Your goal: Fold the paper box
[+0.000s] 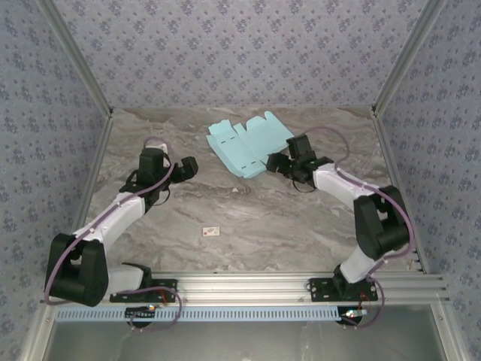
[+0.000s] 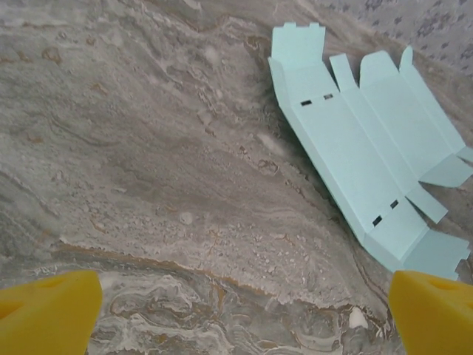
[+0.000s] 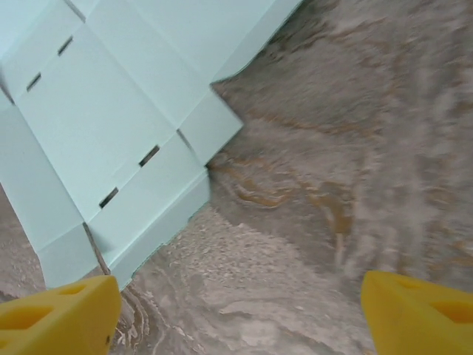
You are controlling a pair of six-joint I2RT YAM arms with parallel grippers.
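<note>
The paper box (image 1: 248, 144) is a flat mint die-cut sheet with flaps and slots, lying on the marble table toward the back centre. My right gripper (image 1: 279, 162) hovers just off the sheet's near right edge, jaws open, nothing between them. In the right wrist view the sheet (image 3: 111, 126) spreads across the upper left, its corner close to the left yellow fingertip (image 3: 59, 314). My left gripper (image 1: 188, 167) stands open to the left of the sheet, apart from it. From the left wrist the sheet (image 2: 362, 140) lies at the upper right, beyond the open fingertips (image 2: 44, 314).
A tiny white tag with a red mark (image 1: 211, 232) lies on the table nearer the front. Patterned walls and metal frame rails (image 1: 98, 180) bound the table on the left, right and back. Bare marble stretches between the two arms.
</note>
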